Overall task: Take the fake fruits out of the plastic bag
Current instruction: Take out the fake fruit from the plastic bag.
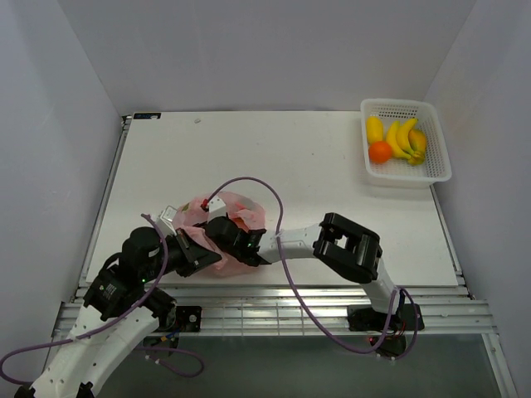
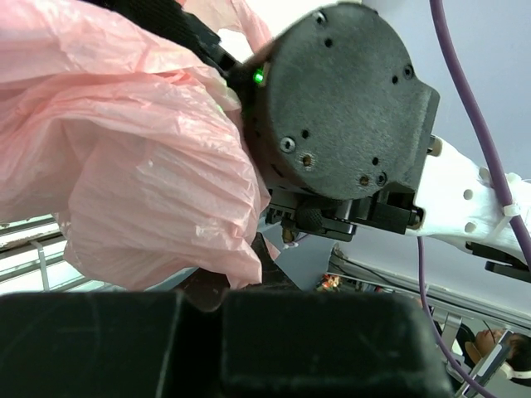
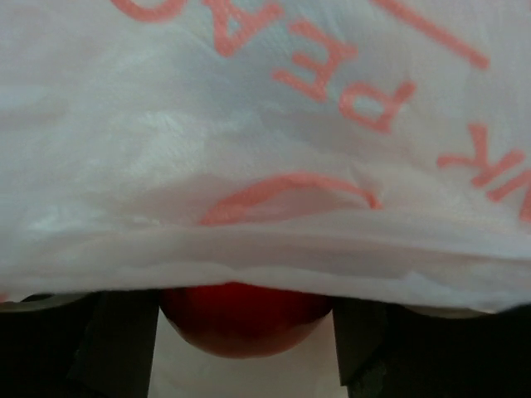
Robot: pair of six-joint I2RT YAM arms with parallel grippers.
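Your left gripper is pinched shut on the pink plastic bag. The right gripper is buried inside, film hiding most of the red apple between its jaws. Squeezing it? Can't tell.

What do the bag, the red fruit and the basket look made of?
The bag looks like thin pink plastic film: crinkled, translucent. The red fruit seems hard plastic, smooth with some sheen. The basket looks white rigid plastic, perforated.
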